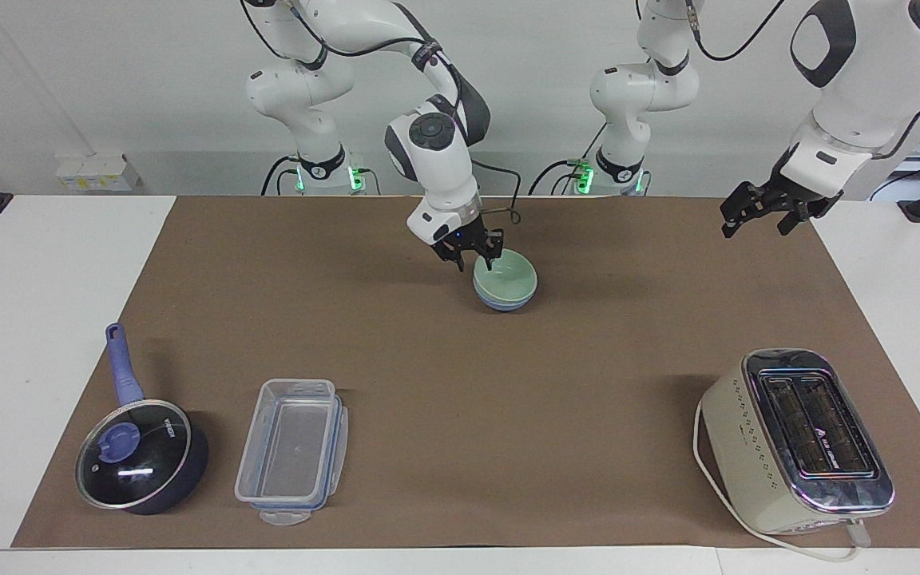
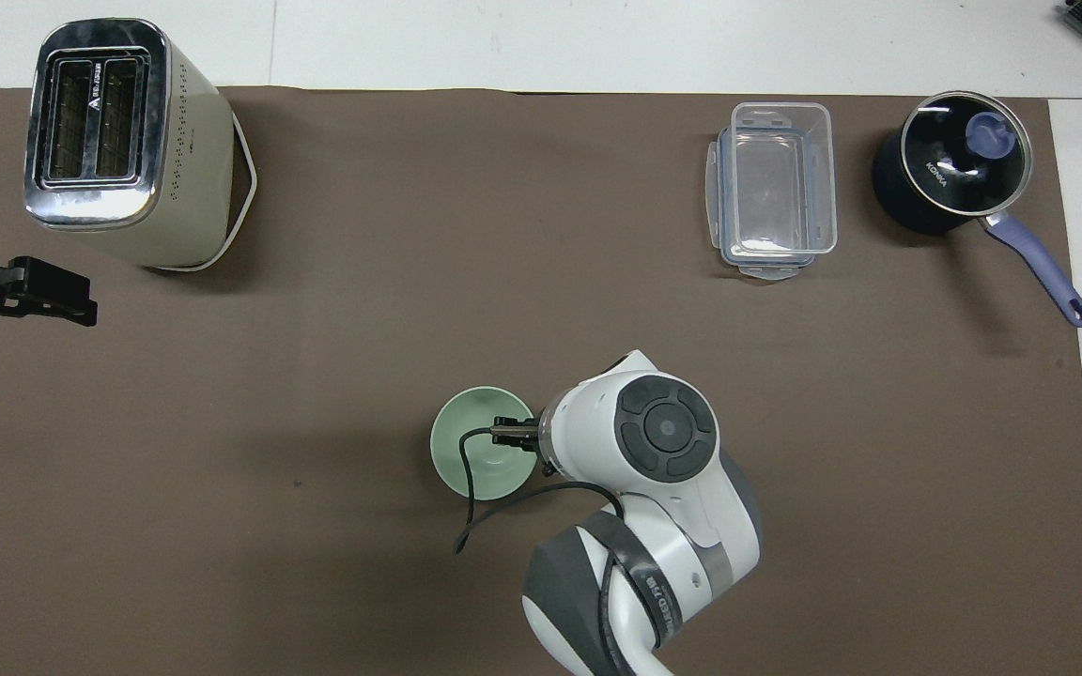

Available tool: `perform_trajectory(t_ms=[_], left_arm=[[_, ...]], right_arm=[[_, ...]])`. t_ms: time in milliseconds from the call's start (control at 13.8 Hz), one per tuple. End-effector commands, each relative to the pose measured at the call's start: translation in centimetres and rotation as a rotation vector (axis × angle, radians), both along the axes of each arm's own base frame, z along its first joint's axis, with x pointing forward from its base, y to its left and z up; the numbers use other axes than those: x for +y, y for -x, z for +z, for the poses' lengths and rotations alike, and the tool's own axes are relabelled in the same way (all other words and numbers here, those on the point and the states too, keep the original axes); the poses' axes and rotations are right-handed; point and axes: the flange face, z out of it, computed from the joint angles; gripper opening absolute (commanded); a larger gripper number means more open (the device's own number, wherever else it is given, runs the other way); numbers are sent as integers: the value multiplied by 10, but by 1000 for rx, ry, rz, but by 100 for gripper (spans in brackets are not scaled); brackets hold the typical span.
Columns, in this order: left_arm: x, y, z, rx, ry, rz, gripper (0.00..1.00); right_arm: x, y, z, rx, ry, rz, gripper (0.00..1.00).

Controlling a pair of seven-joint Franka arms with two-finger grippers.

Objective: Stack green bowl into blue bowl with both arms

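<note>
Two bowls, green bowl (image 1: 505, 274) in blue bowl (image 1: 505, 302); one toaster (image 1: 797, 441), one container (image 1: 292, 450), one saucepan (image 1: 143, 455).

The stacked bowls (image 1: 505, 287) sit mid-mat with open mat all around. The right gripper (image 1: 476, 254) hangs over their rim on the robots' right side. The toaster (image 1: 795, 439), plastic container (image 1: 292, 443) and saucepan (image 1: 140, 451) stand well apart from the bowls, farther from the robots.
</note>
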Motion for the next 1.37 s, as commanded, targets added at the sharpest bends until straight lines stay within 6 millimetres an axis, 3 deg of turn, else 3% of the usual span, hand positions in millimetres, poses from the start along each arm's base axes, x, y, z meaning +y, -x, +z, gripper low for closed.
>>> perform_trajectory(t_ms=[0,289,433,578,722,939,1084,1300], left_arm=[[2,0,4,7,-15,6,100],[2,-1,4,5,-15,6,100],[2,-1,4,5,-15,6,100],[2,0,4,7,-15,6,100],[2,-1,4,5,-13,6,100],[2,0,4,7,-15,6,100],[2,0,4,7,-15,6,100],[2,0,4,7,-13,6,100]], right_arm=[[-51,-11,46,-12,-2,-53,100],[-153,-34,102,-52,1,-113,100],[-192,-43,129,-66,17,-122,100],[-231,-56,171,-87,98,-115,100],[-253,-62,205,-99,159,-96,100],[-265,-66,237,-111,201,-101,100],[-281,-68,268,-125,199,-132,100],[-292,-82,274,-81,250,-118,100]])
